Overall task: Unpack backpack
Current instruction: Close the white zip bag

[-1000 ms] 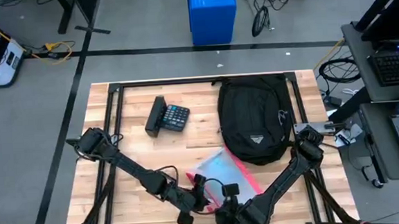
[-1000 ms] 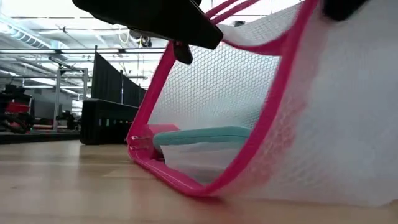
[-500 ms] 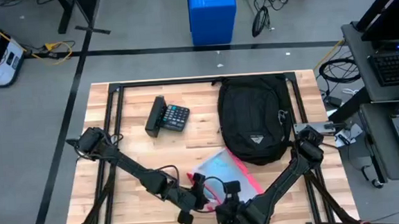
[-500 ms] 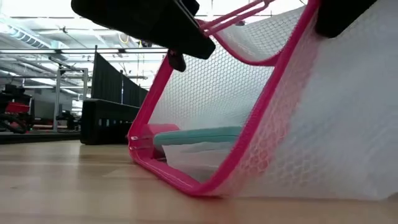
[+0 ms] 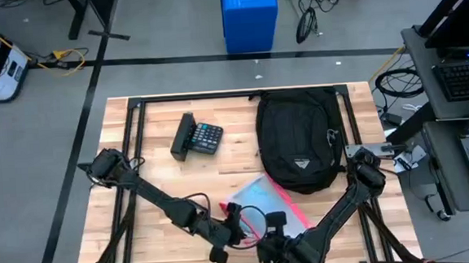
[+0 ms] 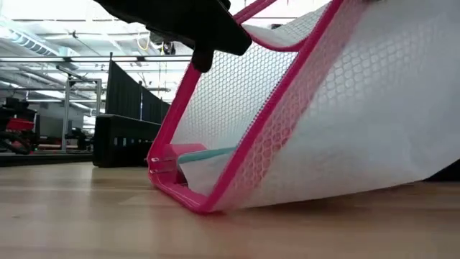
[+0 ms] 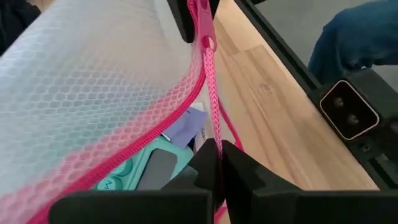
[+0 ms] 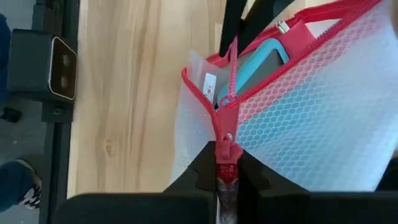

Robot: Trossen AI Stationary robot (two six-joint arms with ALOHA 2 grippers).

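A white mesh pouch (image 5: pixel 259 202) with pink zipper trim lay at the near edge of the table (image 5: pixel 155 165), its mouth held open. Inside sat one teal case (image 8: pixel 258 62) and a slip of paper (image 7: pixel 186 127). The left gripper (image 7: pixel 214 163) was pinched on the pink cord of the zipper pull; the right gripper (image 8: pixel 225 169) was pinched on the zipper end. One black backpack (image 5: pixel 299 140) lay just beyond the pouch, right of centre. One black calculator (image 5: pixel 198 137) lay just left of the backpack, apart from it.

Teal item (image 8: pixel 261 62) half hidden inside the pink-zippered mesh pouch (image 6: pixel 345 108).
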